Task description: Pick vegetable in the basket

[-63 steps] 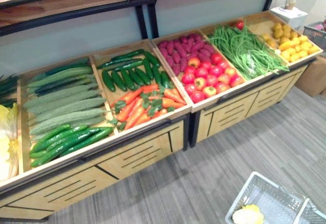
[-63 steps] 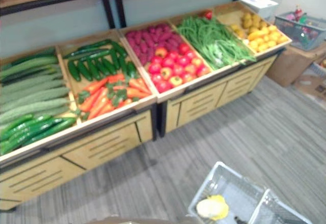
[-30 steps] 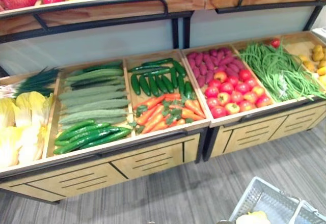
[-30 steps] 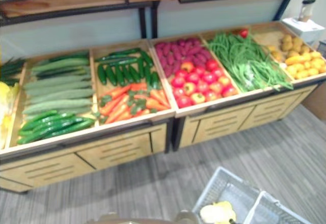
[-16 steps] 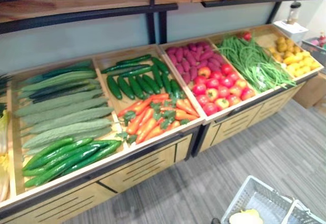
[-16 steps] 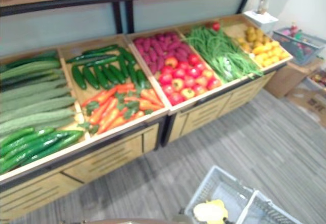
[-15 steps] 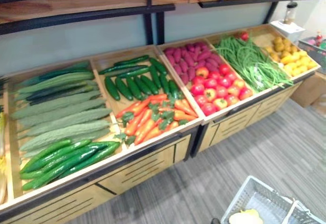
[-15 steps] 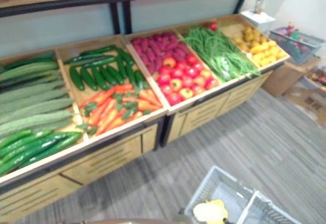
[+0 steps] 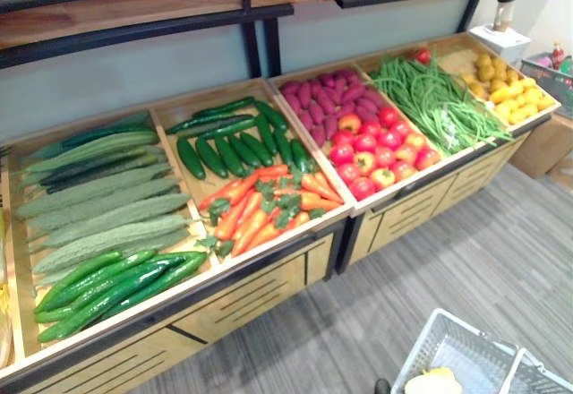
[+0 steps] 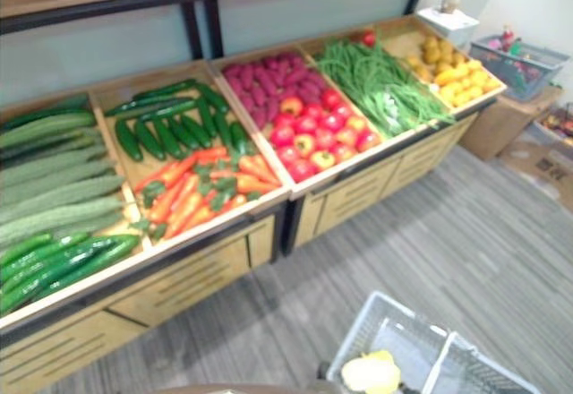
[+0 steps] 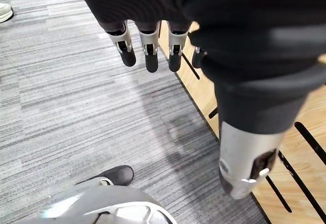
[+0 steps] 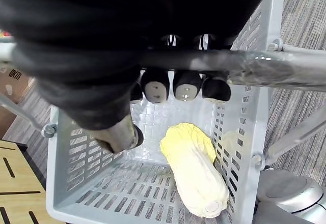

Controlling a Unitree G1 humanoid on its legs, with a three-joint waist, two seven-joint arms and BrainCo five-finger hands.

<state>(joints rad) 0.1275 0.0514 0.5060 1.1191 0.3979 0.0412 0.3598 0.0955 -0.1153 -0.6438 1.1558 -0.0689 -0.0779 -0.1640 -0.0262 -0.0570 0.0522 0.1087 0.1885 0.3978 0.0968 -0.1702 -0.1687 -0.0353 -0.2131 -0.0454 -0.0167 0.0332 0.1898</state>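
A humanoid robot faces a wooden produce stand, its right robot hand clenched around the grey handle of a plastic basket that hangs low over the striped floor, apart from the stand. One pale yellow cabbage lies on the basket's mesh bottom, near one side wall. The left robot hand hangs released, fingers straight and holding nothing, just beside the stand's slotted front. The bins of cucumbers and carrots look neatly packed, so beyond that cabbage the picking appears to have far to go. The risk lies in the reach: the empty hand sits below the bins' rim and could strike the wooden edge on the way up, or nudge closely packed neighbours out of bins that appear to slope forward. A basket hung from one grip may also swing or tip as the body leans, rolling the cabbage and shifting the target for any drop.
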